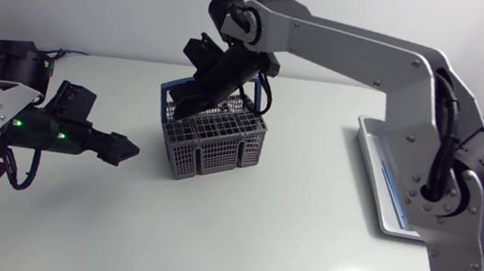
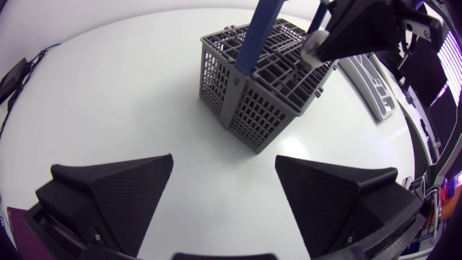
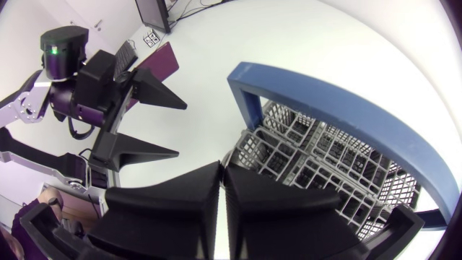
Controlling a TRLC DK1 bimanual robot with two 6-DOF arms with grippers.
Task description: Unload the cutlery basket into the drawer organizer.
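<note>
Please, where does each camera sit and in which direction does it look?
Head view: fixed above the table, looking down on the left arm, right arm, basket and organizer.
Left wrist view: on the left arm, facing the basket; its own open left gripper shows.
Right wrist view: on the right arm, looking down into the basket; its shut right gripper shows.
All share the basket.

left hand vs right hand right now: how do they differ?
The left hand is wide open; the right hand is shut, with a piece of silver cutlery at its fingertips. The left hand hangs over bare table, short of the basket; the right hand is down at the basket, beside its blue handle. Both hands angle downward at about the same slant. Both are matte black and wedge-fingered.
</note>
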